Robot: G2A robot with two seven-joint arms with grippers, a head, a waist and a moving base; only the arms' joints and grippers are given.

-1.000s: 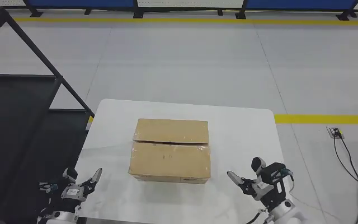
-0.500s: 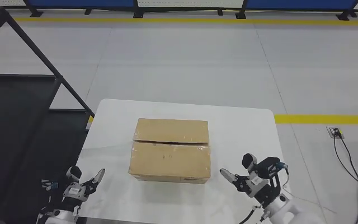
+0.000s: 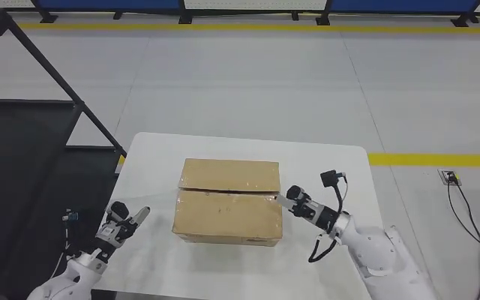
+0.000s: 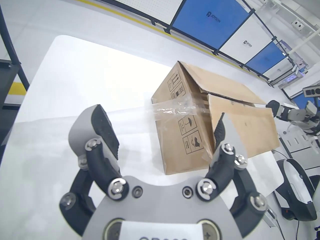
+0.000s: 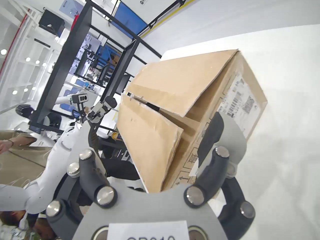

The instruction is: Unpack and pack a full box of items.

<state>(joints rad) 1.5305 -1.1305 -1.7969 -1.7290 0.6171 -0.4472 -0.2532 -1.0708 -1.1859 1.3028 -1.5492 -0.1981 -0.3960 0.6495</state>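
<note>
Both arms have come in from the tabletop's [image 3: 330, 172] near edge: the left jaws, spread wide and empty, stand a little nearer the cardboard box [image 3: 229, 199], still apart from it, while the right jaws, also spread and holding nothing, have run up to its right end beside the flap seam [image 3: 225, 191]. The box lies between the two pairs of jaws, its long axis and seam pointing from one pair to the other. Facing the left jaws, the left wrist view shows an end with crumpled clear tape [image 4: 175, 107]; the right wrist view shows the opposite end with a white label [image 5: 241, 98] and the flaps [image 5: 150, 136] ajar.
</note>
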